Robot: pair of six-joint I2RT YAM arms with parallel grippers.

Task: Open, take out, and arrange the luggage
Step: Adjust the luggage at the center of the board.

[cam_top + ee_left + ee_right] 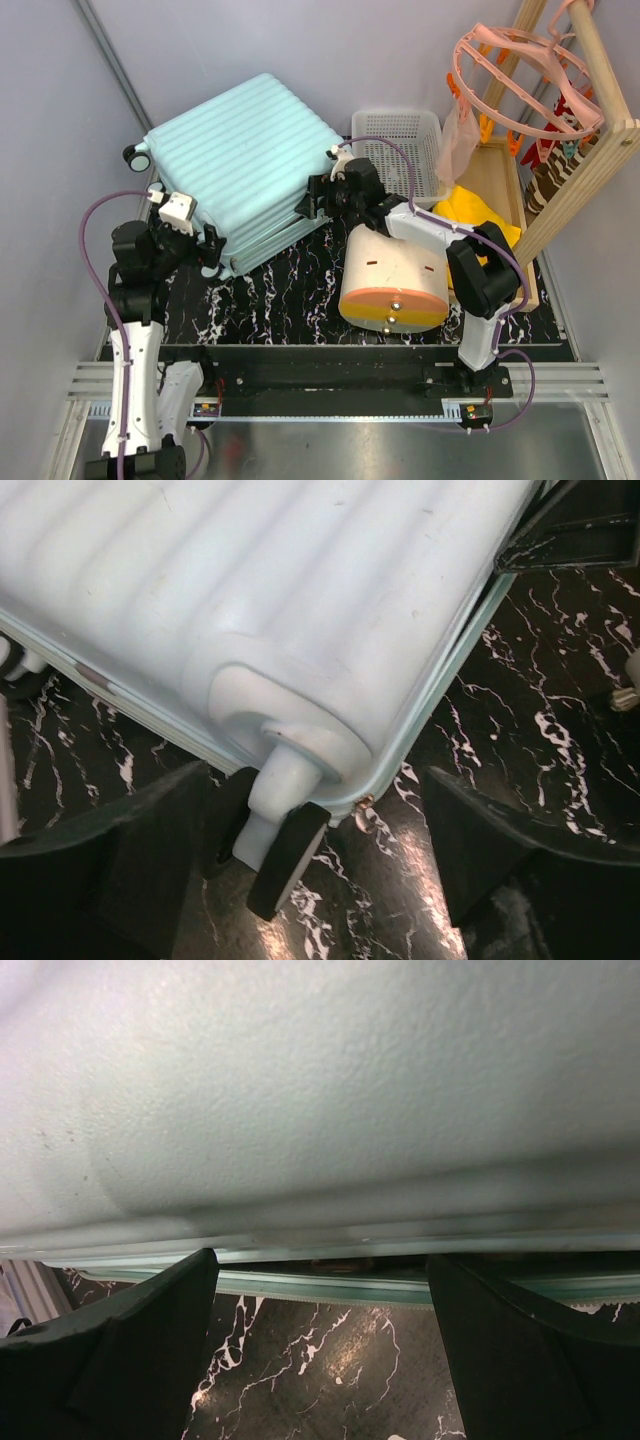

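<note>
The luggage (235, 160), a pale mint ribbed suitcase, lies flat and slanted on the black marble mat. My left gripper (205, 248) sits at its near left corner. In the left wrist view that gripper (310, 880) is open, and a black wheel (285, 855) and a small zipper pull (365, 802) lie between its fingers, apart from them. My right gripper (312, 205) is at the suitcase's right edge. It stands open (320, 1345) just below the luggage (320, 1110), where a narrow dark gap (360, 1263) shows between the two shell halves.
A cream cylinder with an orange end (395, 280) lies under the right arm. Behind it stands a white mesh basket (400, 140). To the right are a yellow cloth (480, 215), a wooden rack (590, 130) and a pink hoop hanger (510, 70). Walls close in on both sides.
</note>
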